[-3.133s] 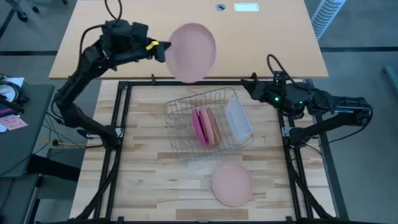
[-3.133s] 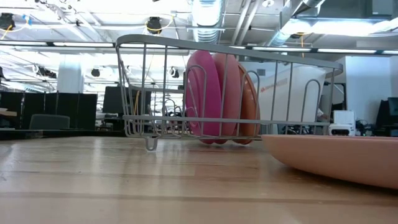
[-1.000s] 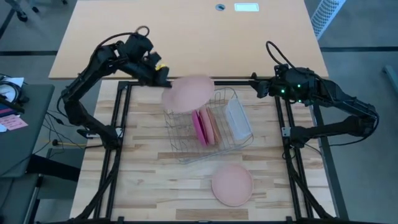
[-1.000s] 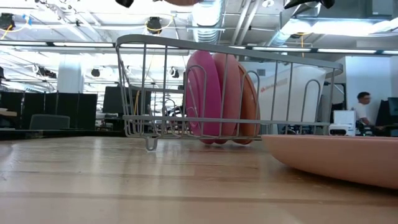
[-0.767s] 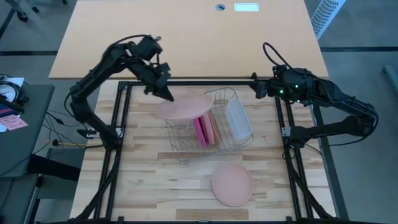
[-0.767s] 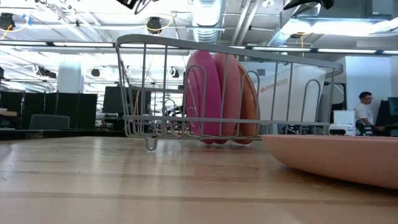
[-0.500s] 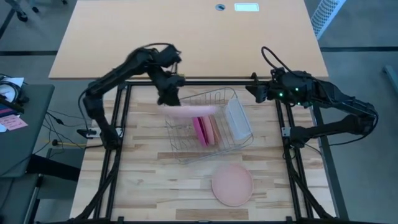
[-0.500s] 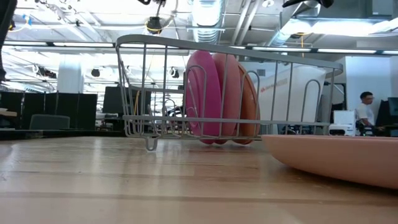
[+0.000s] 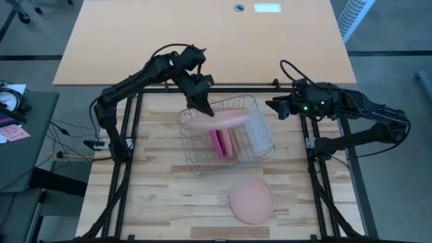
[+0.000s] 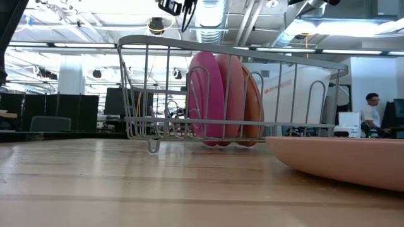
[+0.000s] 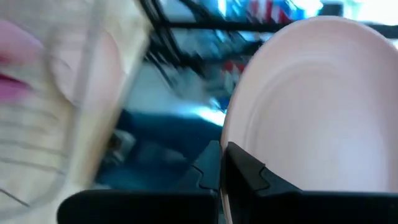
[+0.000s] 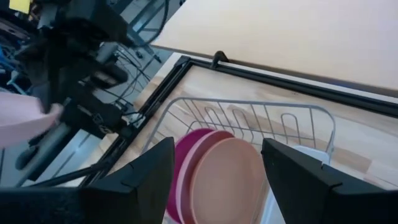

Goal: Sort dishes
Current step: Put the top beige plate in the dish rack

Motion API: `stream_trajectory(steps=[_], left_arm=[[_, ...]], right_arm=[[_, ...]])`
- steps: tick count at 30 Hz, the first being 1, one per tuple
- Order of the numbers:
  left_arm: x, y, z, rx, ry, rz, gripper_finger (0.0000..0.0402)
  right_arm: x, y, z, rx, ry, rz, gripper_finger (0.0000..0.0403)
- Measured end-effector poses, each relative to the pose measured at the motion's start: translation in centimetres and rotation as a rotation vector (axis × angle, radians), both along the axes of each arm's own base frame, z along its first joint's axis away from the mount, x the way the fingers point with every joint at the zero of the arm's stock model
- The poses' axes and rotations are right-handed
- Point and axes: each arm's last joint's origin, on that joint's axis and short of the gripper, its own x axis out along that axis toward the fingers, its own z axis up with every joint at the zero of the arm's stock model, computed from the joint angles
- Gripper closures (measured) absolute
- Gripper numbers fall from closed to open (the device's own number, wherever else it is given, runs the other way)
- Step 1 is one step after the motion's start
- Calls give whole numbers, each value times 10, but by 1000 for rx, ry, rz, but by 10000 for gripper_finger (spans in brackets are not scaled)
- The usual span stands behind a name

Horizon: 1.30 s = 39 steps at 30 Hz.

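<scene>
My left gripper (image 9: 204, 108) is shut on a pale pink plate (image 9: 219, 120) above the wire rack (image 9: 196, 160). From above the plate shows as a narrow oval, so it is tipped steeply. The plate fills the right part of the left wrist view (image 11: 311, 112). A magenta plate (image 10: 205, 98), a pink plate (image 10: 232, 94) and a salmon plate (image 10: 254, 107) stand on edge in the rack. Another salmon plate (image 9: 252, 200) lies flat on the table. My right gripper (image 9: 271, 108) hangs open and empty, to the right of the rack's far right corner. My left gripper pinches the pale pink plate's rim (image 11: 231, 155) between its two fingers. The fingers come slanting down from the table's far left side. The plate is lifted clear above the rack's far side and tipped steeply.
A translucent rectangular tub (image 9: 260, 131) sits in the right end of the rack. A black frame (image 9: 128, 155) runs around the wooden table top. A large tan board (image 9: 202, 34) lies beyond the far edge. A person (image 10: 372, 113) shows far off in the room.
My left gripper has swung from the far left toward the table's right and near edge, over the rack, and has turned. The pale pink plate has gone with it and tipped from nearly flat to steeply on edge. My right gripper has shifted a little toward the rack.
</scene>
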Motion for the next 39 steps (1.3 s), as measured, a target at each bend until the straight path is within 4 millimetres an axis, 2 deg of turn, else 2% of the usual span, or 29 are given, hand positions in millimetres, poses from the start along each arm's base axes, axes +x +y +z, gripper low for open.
stream_trajectory(steps=[7,11,20,26,32,35,39], left_arm=[[-7,5,3,526,163,439,402],[-13,-7,22,880,169,669,402],[-15,-47,74,1527,83,1149,402],[-12,-60,110,1696,-101,1300,402],[-24,-69,143,1786,-283,1487,402],[-33,-70,153,1778,-352,1596,402],[-39,-67,159,1796,-388,1628,402]], right_arm=[[-1,-1,0,27,-18,-25,155],[-3,-9,0,41,-19,-77,155],[-9,-27,-3,36,11,-189,155],[-12,-36,-3,17,22,-238,155],[-12,-38,-2,-9,28,-233,155],[-12,-38,-2,-12,31,-230,155],[-12,-38,-2,-27,42,-222,155]])
